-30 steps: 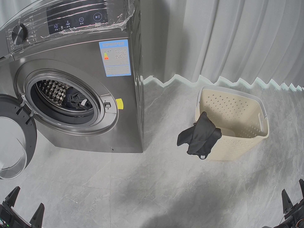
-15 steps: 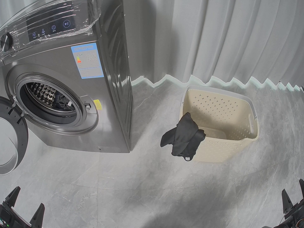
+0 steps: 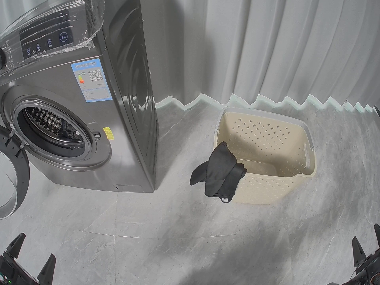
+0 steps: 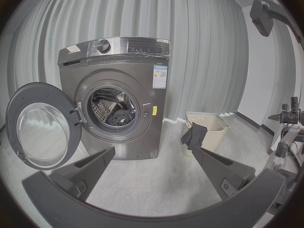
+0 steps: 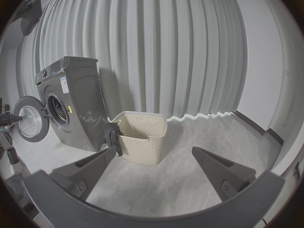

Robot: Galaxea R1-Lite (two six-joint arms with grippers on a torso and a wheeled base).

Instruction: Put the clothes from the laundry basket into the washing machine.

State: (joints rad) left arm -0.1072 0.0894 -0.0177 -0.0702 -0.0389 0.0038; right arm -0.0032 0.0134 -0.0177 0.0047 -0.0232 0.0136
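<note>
**While both grippers hang open, one black garment droops over the basket rim**

Where the head view looks down on the grey floor [image 3: 198, 234], the cream laundry basket [image 3: 269, 187] stands to the right of the washing machine [image 3: 118, 99], apart from it. Its perforated walls show a bare bottom. The black garment [image 3: 219, 173] lies folded over the rim at the corner nearest the machine. It is a crumpled, matte bundle, with one limp end hanging down the outer wall towards the floor. The machine's round door [image 3: 12, 187] is swung wide open on the left. The left gripper [image 3: 35, 247] and right gripper [image 3: 365, 234] sit low at the near corners, each with its fingers spread and holding nothing.

In the left wrist view, the left gripper [image 4: 152, 149] has its jaws wide apart and empty, facing the washing machine [image 4: 120, 70]. Dark clothes [image 4: 122, 117] lie heaped in the bottom of the steel drum, beside the open door [image 4: 41, 124]. Off to the side, the black garment [image 4: 194, 135] drapes over the laundry basket [image 4: 215, 127], before a pale pleated curtain [image 4: 196, 48].

In the right wrist view, the right gripper [image 5: 153, 151] is likewise spread wide and empty. Beyond it stands the laundry basket [image 5: 142, 143], with the black garment [image 5: 112, 135] slung over the rim on the side facing the washing machine [image 5: 82, 111].
</note>
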